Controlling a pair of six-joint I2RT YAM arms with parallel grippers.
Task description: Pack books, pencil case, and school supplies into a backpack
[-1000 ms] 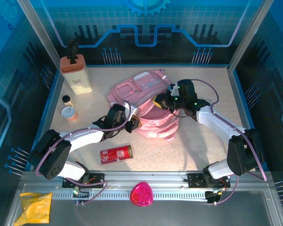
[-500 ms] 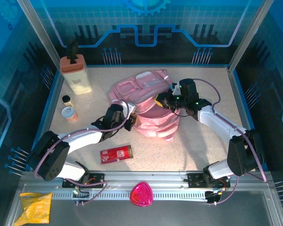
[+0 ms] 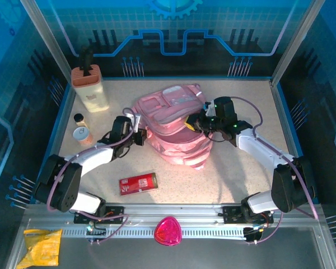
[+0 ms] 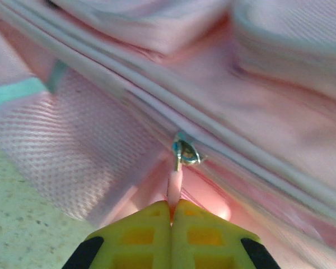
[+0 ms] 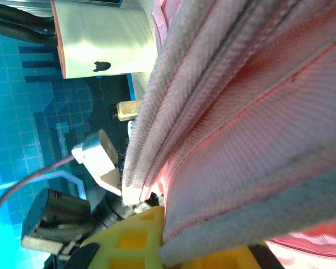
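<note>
At mid-table lies the pink backpack (image 3: pixel 173 126). On its left side the left gripper (image 4: pixel 171 208) is pinched tight on the pink zipper pull (image 4: pixel 174 188). The right gripper (image 3: pixel 195 121) is clamped on the backpack's rim fabric. The red pencil case (image 3: pixel 138 183) lies apart, nearer the arms' bases.

We seem to be in a robot test cell: a speckled tabletop (image 3: pixel 235 168) boxed by blue circuit-print wall panels (image 3: pixel 173 39) on aluminium posts (image 3: pixel 45 42), with robot arms (image 3: pixel 257 147) bolted to a metal rail (image 3: pixel 173 214).
</note>
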